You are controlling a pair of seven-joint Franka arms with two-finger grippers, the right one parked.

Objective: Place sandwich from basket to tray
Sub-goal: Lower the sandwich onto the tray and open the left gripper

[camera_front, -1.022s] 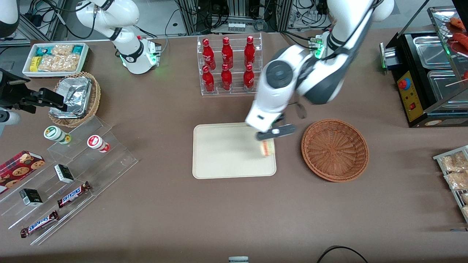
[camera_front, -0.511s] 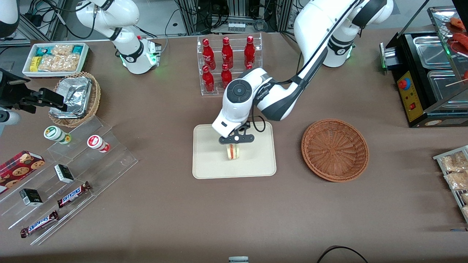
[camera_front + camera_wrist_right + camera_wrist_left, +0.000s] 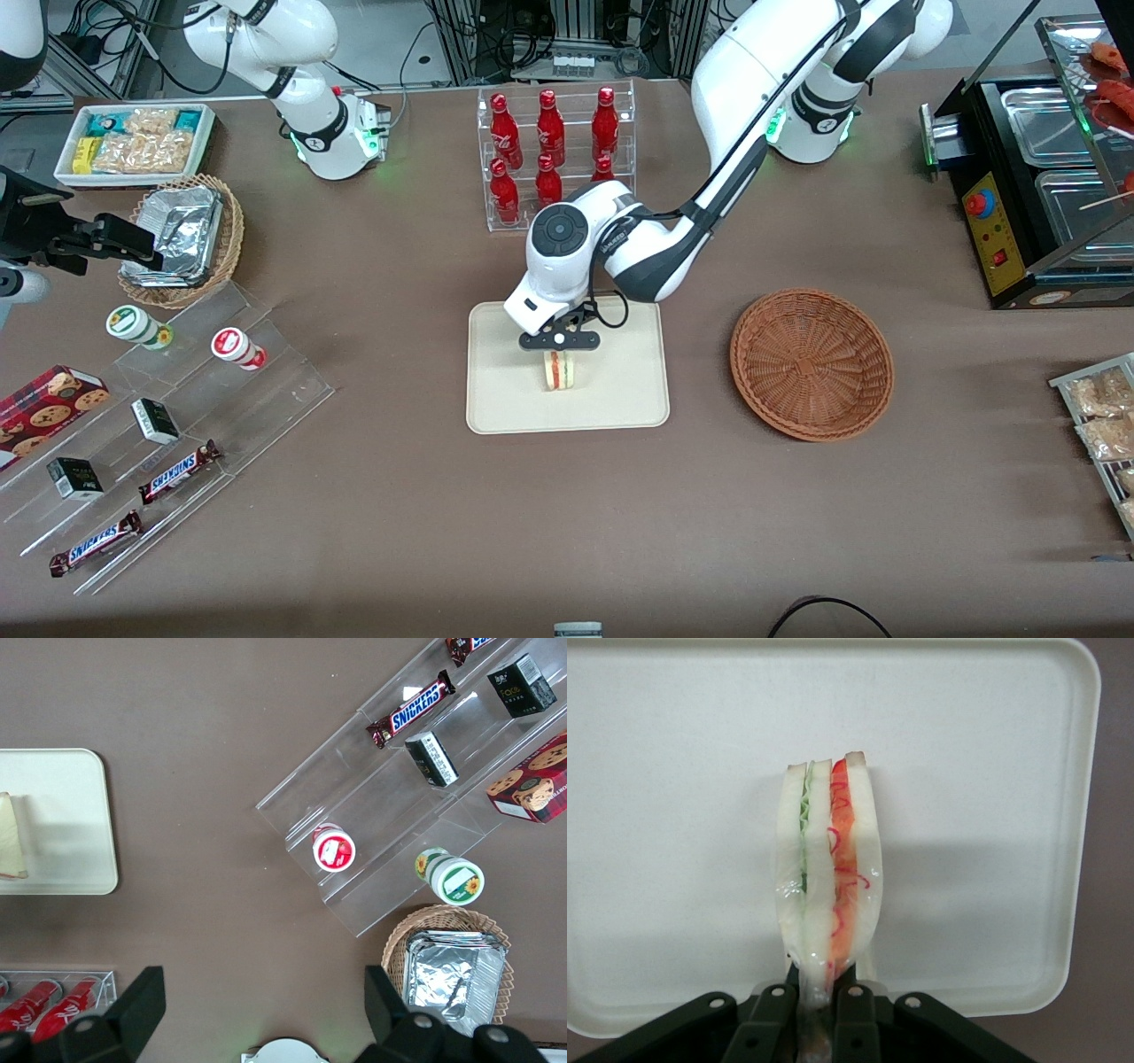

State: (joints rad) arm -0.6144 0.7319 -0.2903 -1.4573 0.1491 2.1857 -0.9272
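Front view has the gripper (image 3: 559, 353) sitting over the middle of the frame, right above the tray (image 3: 496, 399), with the sandwich (image 3: 559, 371) pinched in its closed jaws and hanging cut edge out. Can't honestly tell if the bottom of the wedge is touching the tray yet or just above it. The basket (image 3: 811, 363), over toward the right of the frame, looks to have nothing in it.

Wrist cam is the good one. The sandwich (image 3: 828, 877) is wrapped in thin clear film, you can see it crinkle and shine where the fingers (image 3: 852, 997) bite down on the narrow end. Three slabs of pale soft bread, green layer on one side, red-orange on the other. My guess is it's very light and squishy, so too much squeeze would just mash it, and the film probably makes it a bit slippery. Holding it across the flat bread faces near the pointed end like this seems sensible, though it'll likely flop over once let go, since it's standing on a thin edge.

The tray (image 3: 1085, 815) is smooth, matte, cream coloured, with rounded corners and a low lip. The basket is stiff reddish-brown woven wicker, round and shallow.
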